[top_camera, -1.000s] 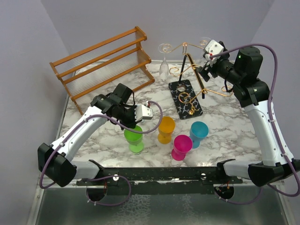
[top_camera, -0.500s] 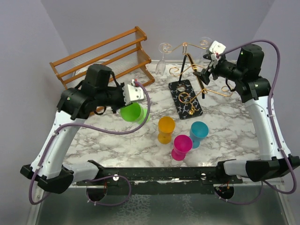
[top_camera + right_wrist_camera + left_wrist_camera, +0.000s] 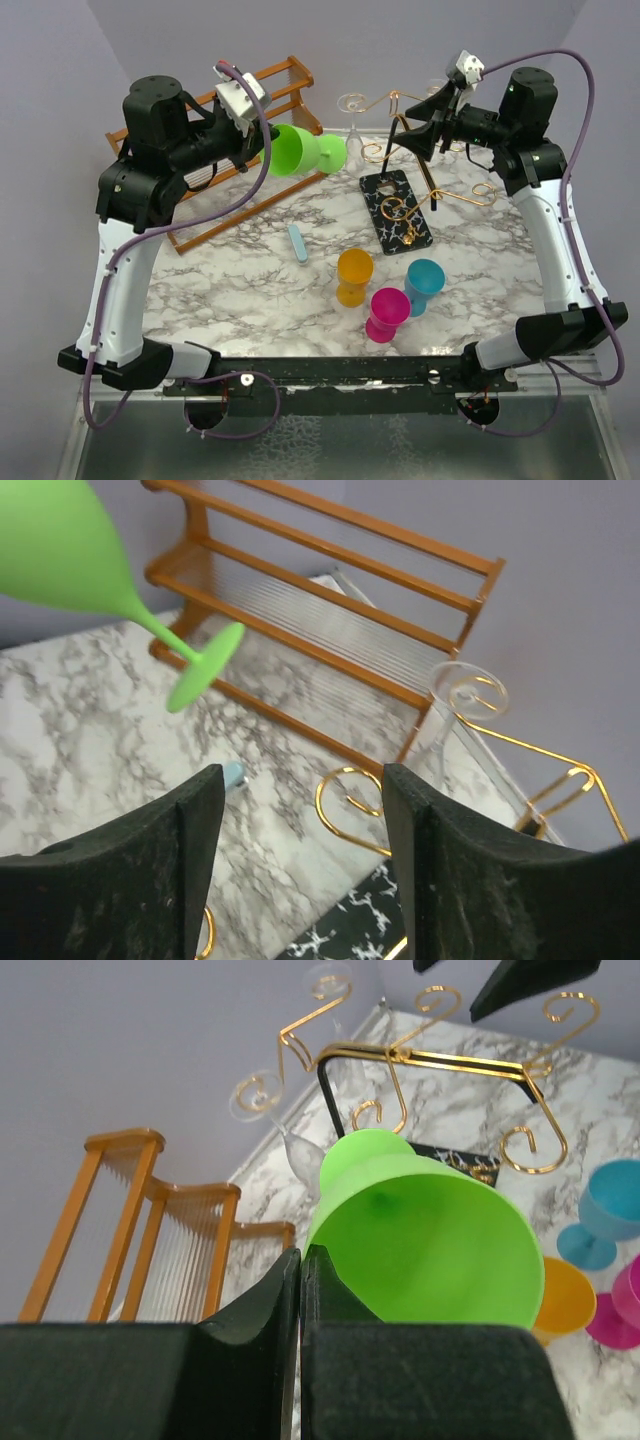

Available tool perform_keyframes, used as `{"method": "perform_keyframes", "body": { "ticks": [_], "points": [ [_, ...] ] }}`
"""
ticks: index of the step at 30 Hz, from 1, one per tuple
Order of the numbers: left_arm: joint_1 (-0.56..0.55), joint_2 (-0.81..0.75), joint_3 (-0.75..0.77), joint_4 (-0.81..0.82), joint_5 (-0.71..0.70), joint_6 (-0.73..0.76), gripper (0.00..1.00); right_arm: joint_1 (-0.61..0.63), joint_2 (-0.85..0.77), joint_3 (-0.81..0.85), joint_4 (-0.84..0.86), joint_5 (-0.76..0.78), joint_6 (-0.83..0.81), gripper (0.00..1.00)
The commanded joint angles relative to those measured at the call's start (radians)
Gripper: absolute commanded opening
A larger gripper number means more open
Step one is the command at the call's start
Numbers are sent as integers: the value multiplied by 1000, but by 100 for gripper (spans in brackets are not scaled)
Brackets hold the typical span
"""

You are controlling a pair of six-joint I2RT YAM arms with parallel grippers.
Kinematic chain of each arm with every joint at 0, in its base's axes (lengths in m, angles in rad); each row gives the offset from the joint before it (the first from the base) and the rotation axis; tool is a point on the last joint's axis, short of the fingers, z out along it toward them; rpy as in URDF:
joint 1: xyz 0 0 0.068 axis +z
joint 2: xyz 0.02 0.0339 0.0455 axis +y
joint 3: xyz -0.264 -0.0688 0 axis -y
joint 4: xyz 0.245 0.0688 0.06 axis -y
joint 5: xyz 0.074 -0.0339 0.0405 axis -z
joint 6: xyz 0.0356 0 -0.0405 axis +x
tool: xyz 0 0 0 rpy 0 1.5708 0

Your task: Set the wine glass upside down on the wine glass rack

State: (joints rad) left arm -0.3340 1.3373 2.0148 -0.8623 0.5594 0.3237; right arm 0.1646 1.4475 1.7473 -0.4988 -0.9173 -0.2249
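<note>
My left gripper [image 3: 265,140] is shut on the rim of a green wine glass [image 3: 297,152], held high and lying sideways with its foot pointing right. In the left wrist view the green bowl [image 3: 430,1250] fills the space beside my closed fingertips [image 3: 301,1252]. The wine glass rack [image 3: 396,212] has curly gold arms [image 3: 430,1057] on a slanted black post. It stands just right of the glass's foot. My right gripper [image 3: 418,118] is open and holds nothing, up by the rack's top. In the right wrist view the green foot [image 3: 205,665] hangs left of its fingers [image 3: 200,820].
A clear glass [image 3: 349,130] hangs upside down from the rack's left arm. A brown wooden slatted shelf [image 3: 285,72] stands at the back left. Orange [image 3: 354,275], pink [image 3: 387,312] and blue [image 3: 424,283] cups stand near the front. A small pale blue object [image 3: 298,242] lies mid-table.
My left arm lifted the green glass off the table, carried it up and back toward the rack and tipped it sideways. The right gripper rose slightly and its jaws narrowed a little.
</note>
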Motion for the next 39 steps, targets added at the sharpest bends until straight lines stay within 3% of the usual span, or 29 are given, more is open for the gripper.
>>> {"method": "perform_keyframes", "body": {
  "ticks": [1,9,15,39],
  "points": [
    [3,10,-36,272,-5,-153,0,25,46,12,149,-120,289,61],
    [2,109,39,378,-5,-277,0,45,37,-82,209,-13,487,57],
    [1,144,52,422,27,-326,0,56,49,-96,274,-36,607,55],
    [-27,171,31,441,30,-322,0,108,147,-5,312,84,690,36]
  ]
}}
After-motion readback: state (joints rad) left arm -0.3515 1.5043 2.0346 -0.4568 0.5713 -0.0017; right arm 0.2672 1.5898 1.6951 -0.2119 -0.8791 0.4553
